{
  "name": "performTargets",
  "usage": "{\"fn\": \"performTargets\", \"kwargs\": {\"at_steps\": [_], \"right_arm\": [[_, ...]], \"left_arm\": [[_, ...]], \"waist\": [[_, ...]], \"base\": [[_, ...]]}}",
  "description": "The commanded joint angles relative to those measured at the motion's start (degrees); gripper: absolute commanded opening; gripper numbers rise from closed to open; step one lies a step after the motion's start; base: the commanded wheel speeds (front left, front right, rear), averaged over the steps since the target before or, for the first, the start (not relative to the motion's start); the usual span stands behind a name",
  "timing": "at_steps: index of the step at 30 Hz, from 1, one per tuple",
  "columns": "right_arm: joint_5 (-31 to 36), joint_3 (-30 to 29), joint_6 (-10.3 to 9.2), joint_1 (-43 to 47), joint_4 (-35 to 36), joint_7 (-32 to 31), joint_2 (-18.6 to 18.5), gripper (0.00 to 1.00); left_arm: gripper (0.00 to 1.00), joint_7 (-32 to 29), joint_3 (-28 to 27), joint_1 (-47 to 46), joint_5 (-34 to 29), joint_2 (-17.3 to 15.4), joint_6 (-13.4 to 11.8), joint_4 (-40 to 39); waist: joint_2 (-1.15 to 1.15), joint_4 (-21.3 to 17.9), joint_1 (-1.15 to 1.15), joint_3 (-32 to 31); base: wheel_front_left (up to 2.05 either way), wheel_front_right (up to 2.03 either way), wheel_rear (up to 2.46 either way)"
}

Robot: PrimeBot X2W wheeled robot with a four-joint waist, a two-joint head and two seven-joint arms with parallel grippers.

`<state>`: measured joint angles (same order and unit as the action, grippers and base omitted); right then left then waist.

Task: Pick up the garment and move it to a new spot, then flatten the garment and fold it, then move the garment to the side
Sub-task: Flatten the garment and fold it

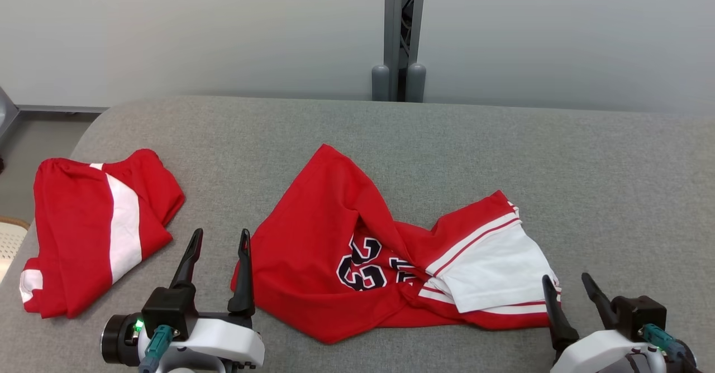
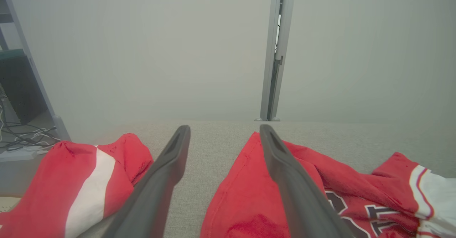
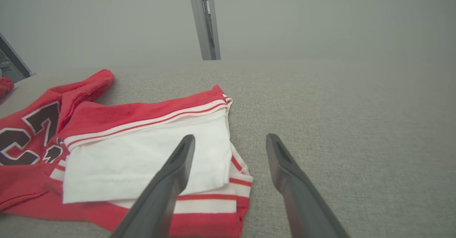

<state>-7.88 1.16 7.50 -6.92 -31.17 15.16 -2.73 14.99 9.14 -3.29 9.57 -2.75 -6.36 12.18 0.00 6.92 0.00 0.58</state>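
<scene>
- A grey fabric-covered table (image 1: 447, 138) stands before a pale wall, with a grey post (image 1: 403, 27) at the far middle.
- The garment (image 1: 324, 233), red with dark numerals and a white striped part on its right, lies crumpled at the near middle.
- A second red-and-white piece (image 1: 72, 222) lies folded at the left, apart from it.
- The left gripper (image 1: 220, 233) is just beside the garment's left edge, fingers spread, holding nothing.
- The right gripper (image 1: 566, 279) is at its near right corner, fingers spread, holding nothing.

I log a crumpled garment (image 1: 313, 233) central on the desk (image 1: 586, 166), a folded garment (image 1: 67, 222) well to its left, a post (image 1: 394, 27) behind.
</scene>
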Motion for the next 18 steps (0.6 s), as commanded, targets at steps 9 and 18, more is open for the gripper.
{"fn": "performTargets", "kwargs": {"at_steps": [9,18], "right_arm": [[-4.3,2.3,-0.02,-3.3,-6.9,0.1,-0.3,1.0],[-6.8,4.8,-0.02,-4.6,-8.7,0.1,-0.3,0.0]], "left_arm": [[1.0,0.2,0.6,-1.5,-0.4,-0.3,0.1,0.6],[1.0,0.2,1.0,-1.8,-0.2,-0.3,0.0,1.4]], "waist": [[0.0,0.5,0.0,2.0],[0.0,0.5,0.0,2.3]], "base": [[0.0,0.0,0.0],[0.0,0.0,0.0]]}}
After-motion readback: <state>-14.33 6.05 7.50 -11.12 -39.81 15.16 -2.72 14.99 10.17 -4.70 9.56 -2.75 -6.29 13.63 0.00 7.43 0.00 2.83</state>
